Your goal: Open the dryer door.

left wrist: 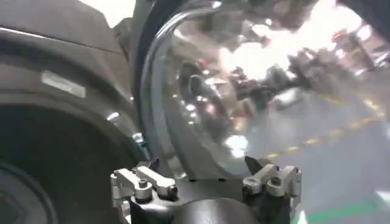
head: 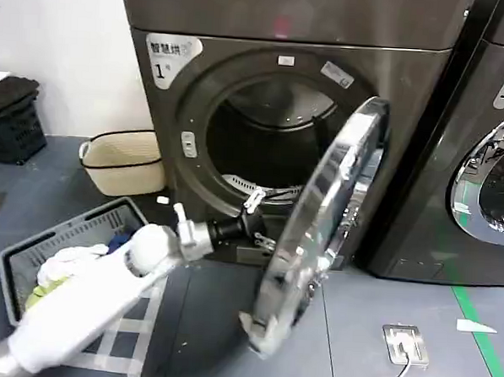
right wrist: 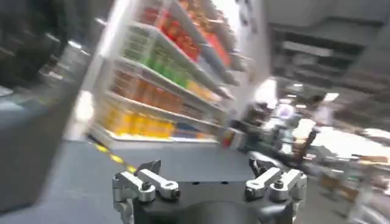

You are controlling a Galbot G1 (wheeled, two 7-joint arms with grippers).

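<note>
One left tool [head: 254, 221], fingers spread and empty, sits beside the half-open dryer door [head: 317, 234].

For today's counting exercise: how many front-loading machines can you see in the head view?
2. The dryer, door swung open, fills the middle; a neighbouring machine stands at the right edge, only partly in view. More may stand beyond it.

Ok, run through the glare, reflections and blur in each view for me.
Head view: the dryer door stands swung open, its chrome rim mirroring pale patches and smeared at the lower edge; the dryer drum is dark inside. Left wrist view: the left claw is open before the door's glass, which carries bright, warped room reflections. Right wrist view: the right claw is open, with streaked, blurred shelves behind it.
</note>
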